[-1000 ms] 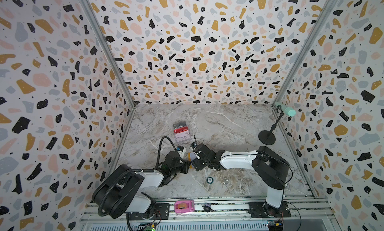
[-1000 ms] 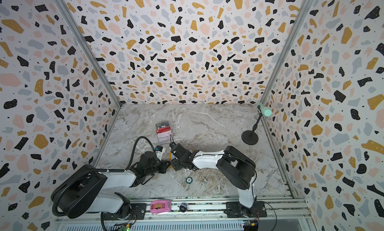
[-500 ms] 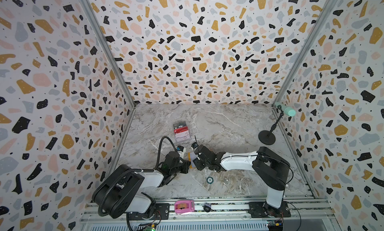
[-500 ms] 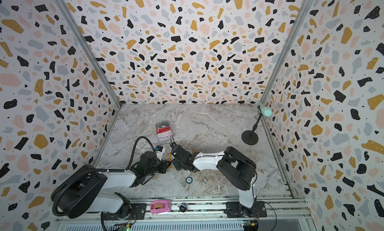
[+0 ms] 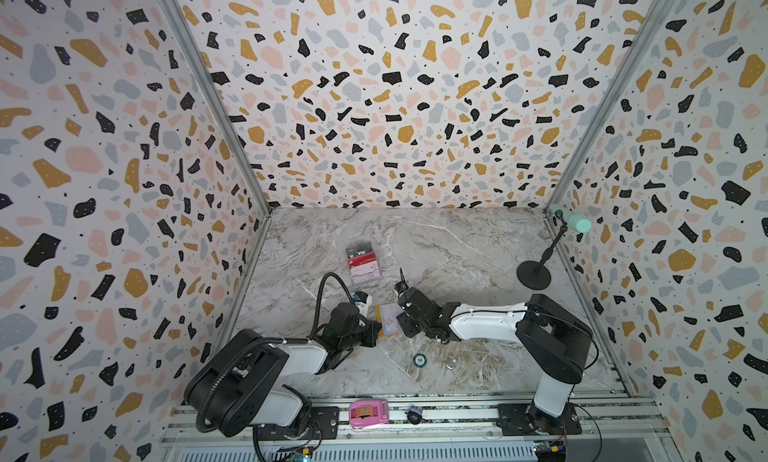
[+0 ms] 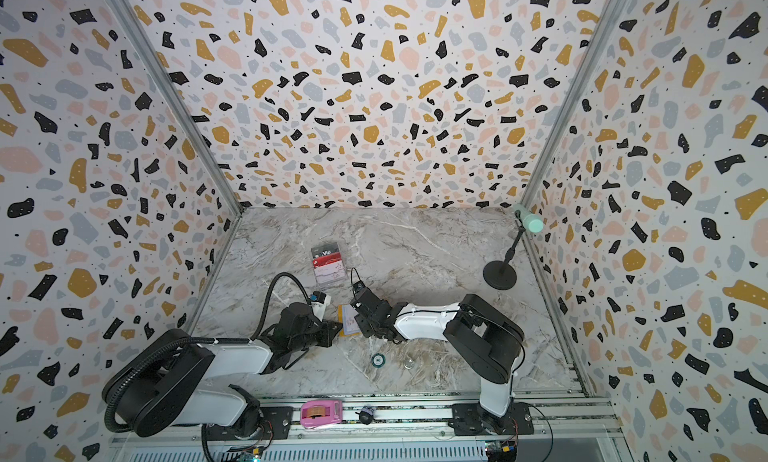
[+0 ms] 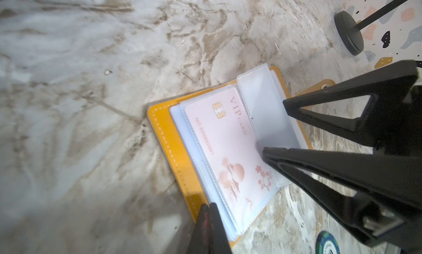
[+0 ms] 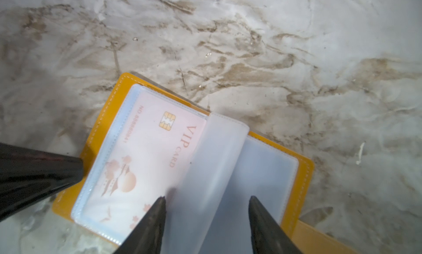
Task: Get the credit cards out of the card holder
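A marble table (image 8: 296, 58) bears the open card holder (image 8: 98, 136), a claw at either side.

The mustard holder lies just beneath both claws. The right gripper (image 8: 205, 199) is spread, its tips straddling an upturned clear sleeve (image 8: 219, 154). The pink VIP card (image 8: 148, 150) sits sleeved just beside one tip. The left gripper (image 7: 209, 206), pressed together, has its tip at the holder's cover edge.

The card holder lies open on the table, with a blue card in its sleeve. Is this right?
No. The card holder lies open on the table, but the card in its sleeve is pale pink, as the right wrist view shows.
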Tool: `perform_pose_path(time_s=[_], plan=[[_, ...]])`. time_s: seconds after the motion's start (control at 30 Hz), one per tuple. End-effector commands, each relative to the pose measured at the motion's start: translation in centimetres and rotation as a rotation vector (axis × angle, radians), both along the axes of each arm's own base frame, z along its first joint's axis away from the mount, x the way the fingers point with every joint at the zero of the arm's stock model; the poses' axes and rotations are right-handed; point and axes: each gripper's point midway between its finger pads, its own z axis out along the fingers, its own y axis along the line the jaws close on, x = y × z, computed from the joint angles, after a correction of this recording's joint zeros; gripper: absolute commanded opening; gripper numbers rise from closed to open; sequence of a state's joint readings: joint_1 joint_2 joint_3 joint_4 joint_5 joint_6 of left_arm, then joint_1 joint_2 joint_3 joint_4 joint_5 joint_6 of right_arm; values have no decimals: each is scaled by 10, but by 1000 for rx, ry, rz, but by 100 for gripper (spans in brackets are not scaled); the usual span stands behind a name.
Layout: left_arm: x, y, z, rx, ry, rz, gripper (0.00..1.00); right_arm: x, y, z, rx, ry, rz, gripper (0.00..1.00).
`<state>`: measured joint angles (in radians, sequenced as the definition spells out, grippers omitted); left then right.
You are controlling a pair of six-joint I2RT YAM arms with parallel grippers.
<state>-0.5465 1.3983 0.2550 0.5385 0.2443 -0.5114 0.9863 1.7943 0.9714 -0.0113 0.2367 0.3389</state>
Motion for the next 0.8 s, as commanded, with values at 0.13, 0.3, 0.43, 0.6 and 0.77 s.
perform_pose_path(time_s=[0.13, 0.3, 0.43, 0.6, 0.77], plan=[[-10, 7, -17, 55, 53, -4, 0, 0, -22, 12, -23, -14, -53, 52], [-10, 6, -17, 54, 54, -6, 0, 3, -32, 14, -28, -20, -77, 50], [-10, 7, -17, 56, 54, -3, 0, 4, -40, 17, -28, -27, -95, 49], [-10, 7, -18, 63, 58, -4, 0, 8, -52, 23, -36, -41, -119, 48], [-10, 6, -16, 61, 55, -11, 0, 14, -67, 30, -62, -59, -152, 49]])
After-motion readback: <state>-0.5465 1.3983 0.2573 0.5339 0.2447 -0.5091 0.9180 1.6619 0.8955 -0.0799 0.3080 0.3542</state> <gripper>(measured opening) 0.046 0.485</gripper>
